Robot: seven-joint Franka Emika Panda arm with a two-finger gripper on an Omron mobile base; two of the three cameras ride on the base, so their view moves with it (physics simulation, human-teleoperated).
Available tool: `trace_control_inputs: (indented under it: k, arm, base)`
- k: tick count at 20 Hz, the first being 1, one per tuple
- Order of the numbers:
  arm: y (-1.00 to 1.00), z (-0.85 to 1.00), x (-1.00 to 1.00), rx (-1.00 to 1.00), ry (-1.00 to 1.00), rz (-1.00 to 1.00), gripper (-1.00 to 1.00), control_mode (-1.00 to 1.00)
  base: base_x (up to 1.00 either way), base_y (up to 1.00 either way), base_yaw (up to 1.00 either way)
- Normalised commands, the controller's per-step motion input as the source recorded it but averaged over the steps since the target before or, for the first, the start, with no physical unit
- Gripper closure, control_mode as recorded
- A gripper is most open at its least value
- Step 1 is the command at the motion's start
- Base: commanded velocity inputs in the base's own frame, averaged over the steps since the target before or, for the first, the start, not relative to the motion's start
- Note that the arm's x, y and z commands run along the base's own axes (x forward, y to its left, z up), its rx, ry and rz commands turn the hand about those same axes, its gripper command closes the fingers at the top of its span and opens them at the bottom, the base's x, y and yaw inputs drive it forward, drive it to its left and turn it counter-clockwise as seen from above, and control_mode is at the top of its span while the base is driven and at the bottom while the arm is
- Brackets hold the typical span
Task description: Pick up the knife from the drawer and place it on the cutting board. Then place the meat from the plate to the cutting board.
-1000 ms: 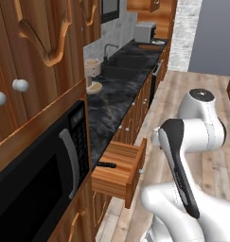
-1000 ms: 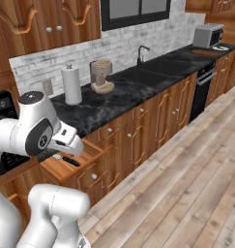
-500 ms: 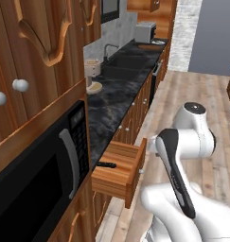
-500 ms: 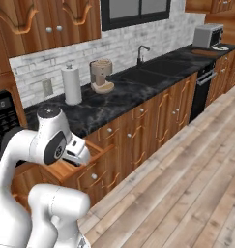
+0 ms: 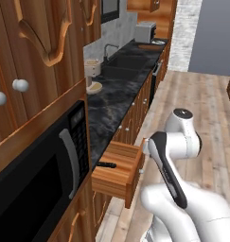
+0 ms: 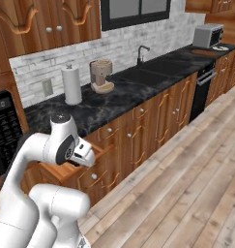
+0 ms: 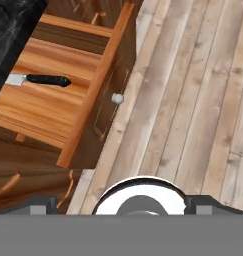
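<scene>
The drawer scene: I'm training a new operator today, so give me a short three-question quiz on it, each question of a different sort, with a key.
1. True or false: the drawer stands pulled out.
2. What lies in the drawer? A) a spoon B) the knife C) a plate
3. Fill in: the knife's handle is coloured ____.

Key
1. True: in the hand view it stands out from the cabinet front, its floor in plain sight.
2. B: the knife lies flat on the drawer floor, blade toward the counter.
3. Black: the blade is silver, and the open gripper is off to the side over the floor boards, apart from the knife.
</scene>
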Motion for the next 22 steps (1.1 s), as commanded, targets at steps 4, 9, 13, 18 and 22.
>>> trace_control_inputs:
  k: [4, 9, 13, 18, 22]
  arm:
    - [0.00, -0.28, 0.46, 0.00, 0.02, 0.00, -1.00, -1.00]
    - [0.00, -0.48, 0.58, 0.00, 0.04, 0.00, -1.00, -1.00]
    - [0.00, -0.49, 0.68, 0.00, 0.03, -0.02, -1.00, -1.00]
    - [0.01, -0.24, 0.51, 0.01, 0.04, -0.01, -1.00, -1.00]
    - [0.00, -0.43, 0.47, 0.04, 0.10, 0.00, -1.00, -1.00]
  base:
    - [0.00, 0.00, 0.00]
    - [0.00, 0.00, 0.00]
    - [0.00, 0.00, 0.00]
    - [0.00, 0.00, 0.00]
    - [0.00, 0.00, 0.00]
